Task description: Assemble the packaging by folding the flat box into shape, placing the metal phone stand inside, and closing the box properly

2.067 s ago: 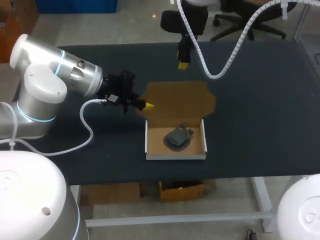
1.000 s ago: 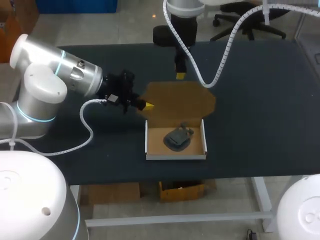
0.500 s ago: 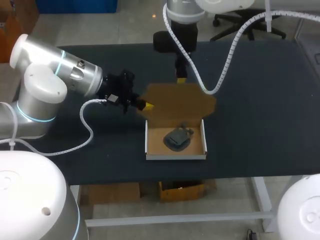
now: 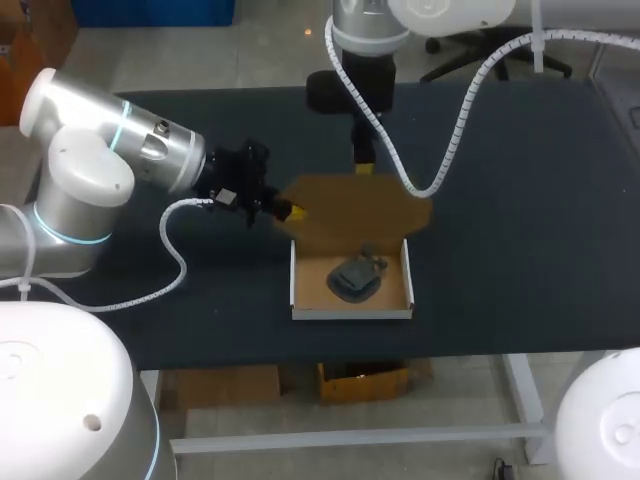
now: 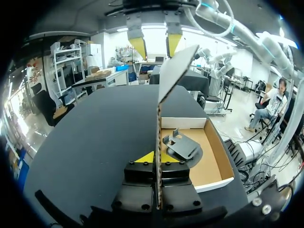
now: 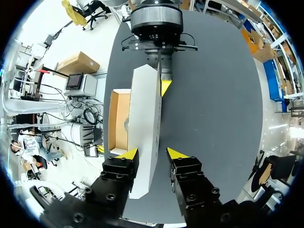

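While the left tool (image 5: pixel 157 157) pinches the upright lid (image 4: pixel 350 200), the right tool (image 6: pixel 152 153) sits open astride it. White box (image 4: pixel 350 312), brown inside, dark phone stand (image 4: pixel 355 278) in it.

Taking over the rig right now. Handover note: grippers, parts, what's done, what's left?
Left gripper: shut on the lid, at its side edge.
Right gripper: open, with the lid's far edge between its fingers, not clamped.
Box: folded into shape, lid open and raised.
Metal phone stand: inside the box.
Done: box folded, stand placed.
Left: swing the lid down over the box and close it properly.
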